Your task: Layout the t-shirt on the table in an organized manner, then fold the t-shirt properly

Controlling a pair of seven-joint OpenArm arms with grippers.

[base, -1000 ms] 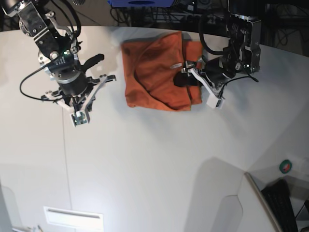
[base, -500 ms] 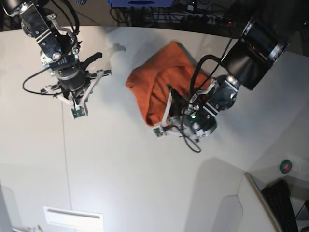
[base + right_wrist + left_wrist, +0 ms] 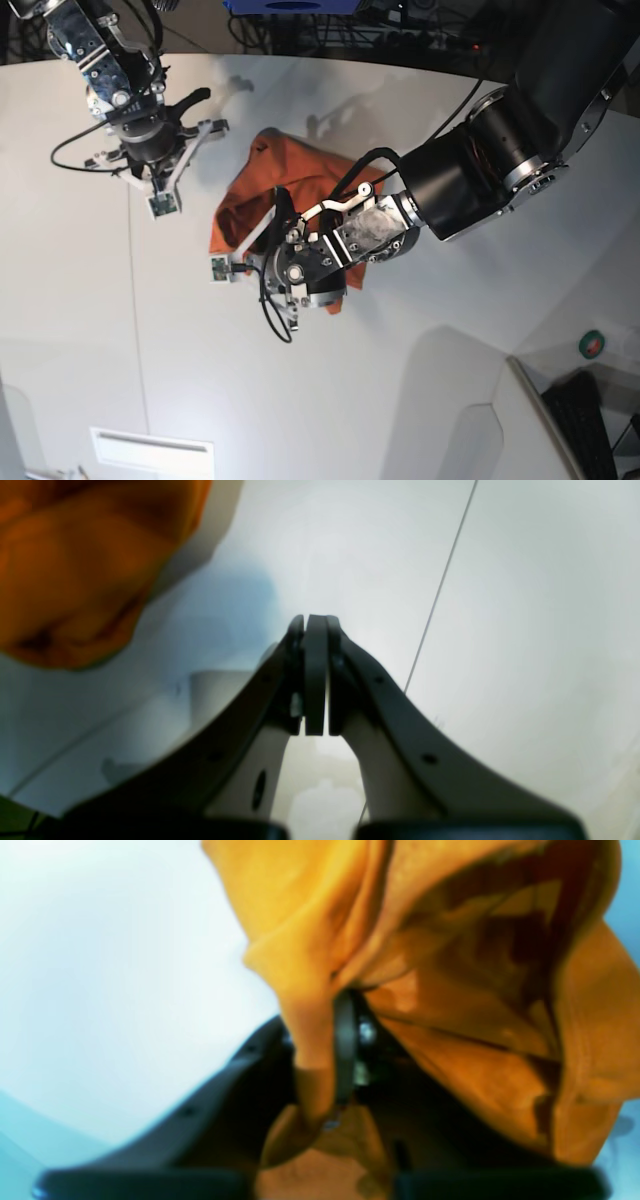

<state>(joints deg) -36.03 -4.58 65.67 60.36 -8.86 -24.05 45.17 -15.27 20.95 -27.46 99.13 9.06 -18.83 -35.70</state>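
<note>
**Left hand clamps the bunched orange t-shirt above the white surface; right hand closed and empty**

Left wrist view: the left hand (image 3: 345, 1060) has its dark fingers pinched together on a fold of the t-shirt (image 3: 450, 990), and the cloth hangs in heavy creases across the upper and right part of the frame, draping over the finger on that side. The picture is blurred. Bare white surface (image 3: 110, 965) fills the left half, open and unobstructed.

Right wrist view: the right hand (image 3: 314, 680) has its fingers pressed flat against each other with nothing between them. It hangs above the surface (image 3: 525, 630), beside a thin dark seam line (image 3: 440, 595) running up and to the right. A crumpled part of the t-shirt (image 3: 85, 565) sits at the upper left corner, well apart from the fingertips.

Base view: the t-shirt (image 3: 290, 185) is a rumpled heap near the middle of the surface (image 3: 400, 400), with wide bare room below and to the left. The left hand (image 3: 250, 255) reaches in low from the right, its arm stretched across the cloth. The right hand (image 3: 165, 190) points downward at upper left, near the shirt's edge but not touching it, close to the surface's curved far edge
</note>
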